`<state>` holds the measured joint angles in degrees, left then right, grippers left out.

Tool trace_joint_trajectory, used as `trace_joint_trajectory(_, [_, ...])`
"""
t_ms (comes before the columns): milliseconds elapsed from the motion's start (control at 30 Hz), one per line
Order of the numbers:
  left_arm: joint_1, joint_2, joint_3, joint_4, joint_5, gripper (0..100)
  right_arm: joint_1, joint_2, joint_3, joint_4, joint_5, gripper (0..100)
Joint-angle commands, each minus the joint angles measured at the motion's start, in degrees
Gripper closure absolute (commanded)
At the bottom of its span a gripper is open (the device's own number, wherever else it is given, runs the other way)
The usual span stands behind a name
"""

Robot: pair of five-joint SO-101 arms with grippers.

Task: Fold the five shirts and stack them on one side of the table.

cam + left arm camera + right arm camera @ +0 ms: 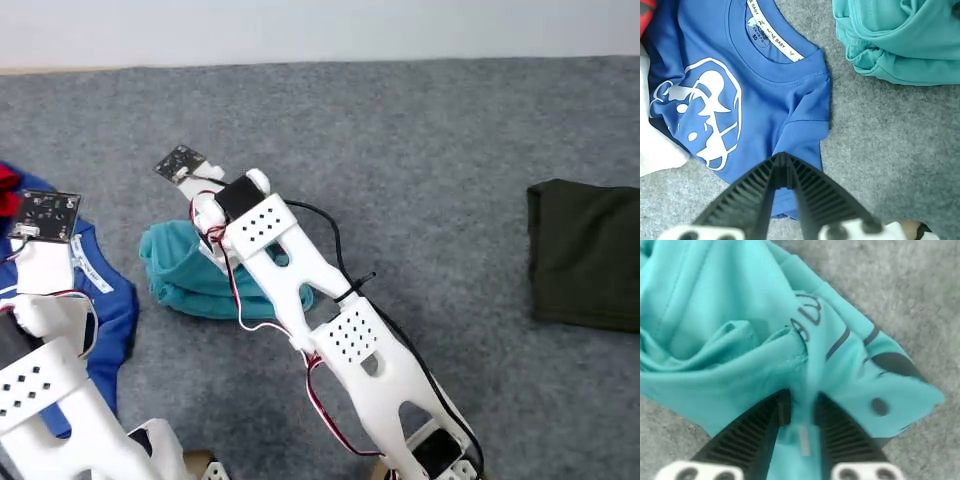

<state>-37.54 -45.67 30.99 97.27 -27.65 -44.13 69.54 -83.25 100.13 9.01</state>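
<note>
Teal shirt, bunched left of the table's middle, has a fold pinched between the right gripper's barely parted jaws, while the left gripper, jaws pressed together, hangs over the blue shirt at the left edge

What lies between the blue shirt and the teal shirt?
A bare strip of grey table covering. The blue shirt and the teal shirt lie apart without touching, as the left wrist view and the high view show.
</note>
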Motion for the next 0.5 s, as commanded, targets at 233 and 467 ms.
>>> trace_joint_trajectory(233, [-0.09, -0.88, -0.22, 0.18, 0.0, 100, -4.88, -9.8, -3.34, 2.42, 2.73, 98.7])
trace_joint_trajectory(467, [-0.09, -0.88, -0.4, 0.18, -0.26, 100, -6.55, -11.21, -2.46, 2.42, 2.73, 98.3])
